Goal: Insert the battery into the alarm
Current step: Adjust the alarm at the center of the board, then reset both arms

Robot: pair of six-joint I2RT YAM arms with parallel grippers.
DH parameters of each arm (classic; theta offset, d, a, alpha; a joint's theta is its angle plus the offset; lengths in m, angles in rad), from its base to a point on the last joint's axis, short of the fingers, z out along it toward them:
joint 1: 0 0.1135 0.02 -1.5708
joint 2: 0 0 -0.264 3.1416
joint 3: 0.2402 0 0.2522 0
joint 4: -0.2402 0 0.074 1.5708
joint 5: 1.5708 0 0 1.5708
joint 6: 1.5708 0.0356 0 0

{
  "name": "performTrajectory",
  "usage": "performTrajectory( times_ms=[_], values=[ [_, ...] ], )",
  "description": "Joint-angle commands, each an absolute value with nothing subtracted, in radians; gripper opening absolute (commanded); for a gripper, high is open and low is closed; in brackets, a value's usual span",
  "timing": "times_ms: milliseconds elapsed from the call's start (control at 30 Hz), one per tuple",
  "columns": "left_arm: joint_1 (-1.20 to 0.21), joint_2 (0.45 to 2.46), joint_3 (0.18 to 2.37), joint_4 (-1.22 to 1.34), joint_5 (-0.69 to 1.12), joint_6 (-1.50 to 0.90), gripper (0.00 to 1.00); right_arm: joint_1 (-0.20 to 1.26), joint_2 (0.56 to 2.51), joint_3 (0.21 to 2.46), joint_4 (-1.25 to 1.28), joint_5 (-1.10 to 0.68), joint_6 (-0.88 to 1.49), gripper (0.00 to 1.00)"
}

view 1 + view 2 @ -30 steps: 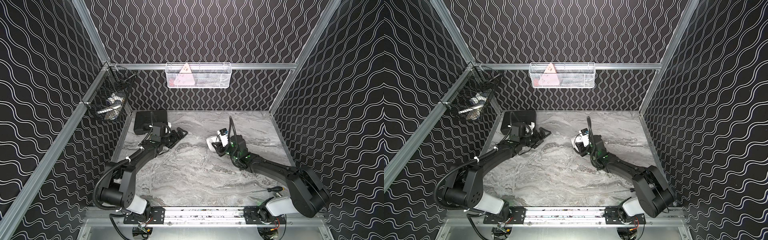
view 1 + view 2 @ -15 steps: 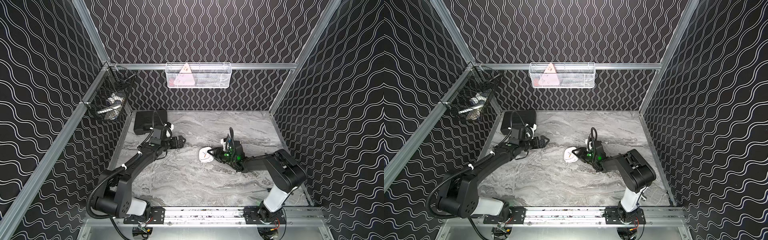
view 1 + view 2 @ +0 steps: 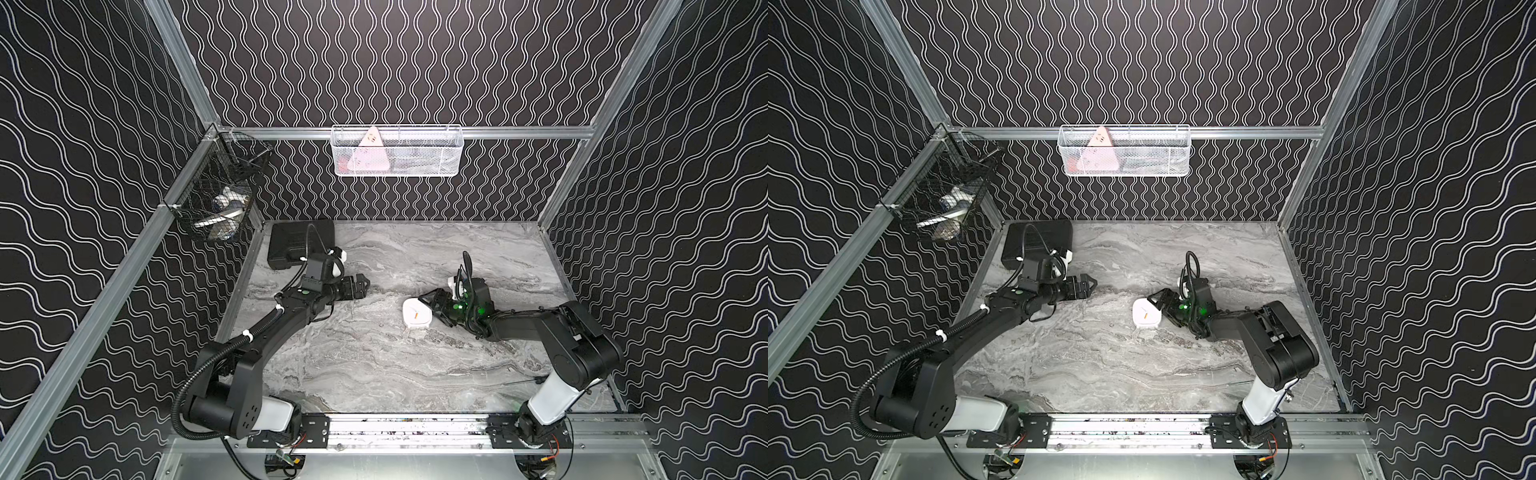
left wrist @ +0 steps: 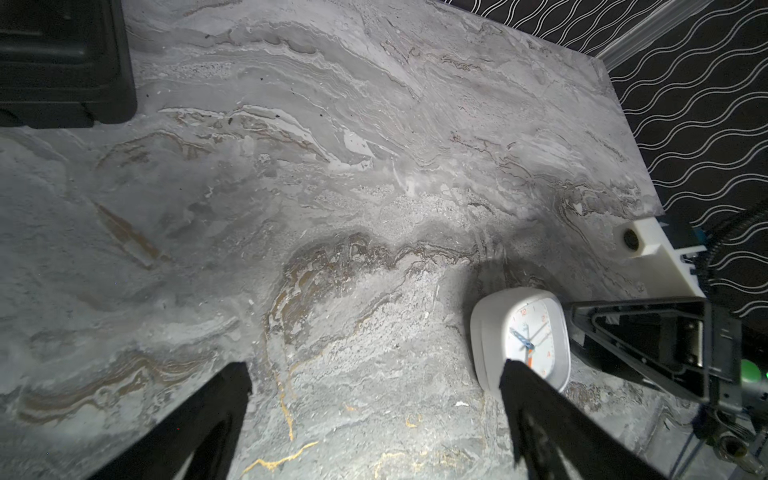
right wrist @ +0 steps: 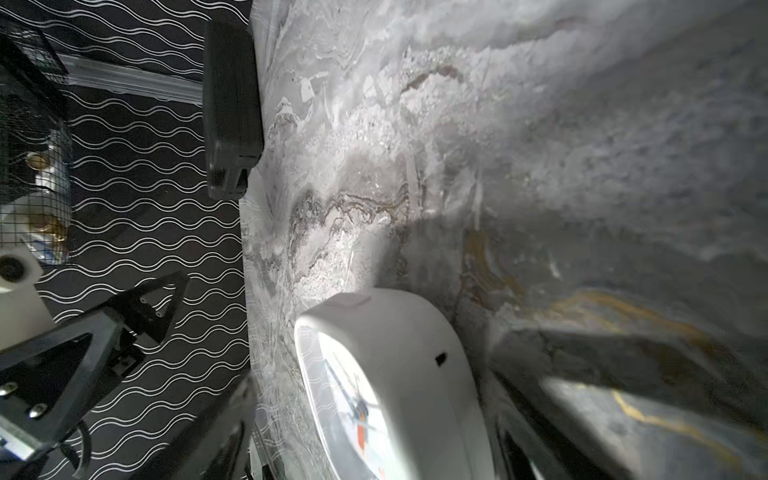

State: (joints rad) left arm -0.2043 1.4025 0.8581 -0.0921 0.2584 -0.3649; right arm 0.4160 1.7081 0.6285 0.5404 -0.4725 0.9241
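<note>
Lying face up on the bench [image 3: 374,365], the alarm [image 3: 417,318] sits just beside the right end effector [image 3: 434,309] at its 3 o'clock, jaws spread, empty; retreat straight, no nudging; left end effector [image 3: 364,287], 10 o'clock, open, empty; battery unseen.

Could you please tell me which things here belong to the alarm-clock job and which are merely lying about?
Belong: alarm clock, just beyond the fingertips of the open right gripper; left gripper, open and empty. No battery clearly in view.

Lying about: black case; white wire basket holding a pink-white triangle; black mesh basket of odds and ends.
</note>
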Motion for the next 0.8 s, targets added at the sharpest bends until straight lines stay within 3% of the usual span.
performTrajectory(
  times_ms=[0, 167, 333, 500, 767],
  values=[
    [-0.206, 1.389, 0.856, -0.088, 0.219, -0.372, 0.99, 0.410, 1.679, 0.627, 0.450, -0.453, 0.873, 0.92],
    [-0.212, 1.343, 0.754, 0.047, 0.021, -0.391, 0.99, 0.402, 1.565, 0.654, 0.209, -0.344, 0.720, 1.00],
    [-0.215, 1.270, 0.624, 0.226, -0.209, -0.240, 0.99, 0.388, 1.416, 0.674, 0.032, -0.125, 0.541, 0.99],
    [-0.203, 1.255, 0.475, 0.491, -0.305, -0.080, 0.99, 0.351, 1.248, 0.601, 0.147, 0.158, 0.344, 0.99],
    [-0.183, 1.349, 0.339, 0.829, -0.343, 0.068, 0.99, 0.198, 1.158, 0.439, 0.496, 0.419, 0.139, 0.99]
  ],
)
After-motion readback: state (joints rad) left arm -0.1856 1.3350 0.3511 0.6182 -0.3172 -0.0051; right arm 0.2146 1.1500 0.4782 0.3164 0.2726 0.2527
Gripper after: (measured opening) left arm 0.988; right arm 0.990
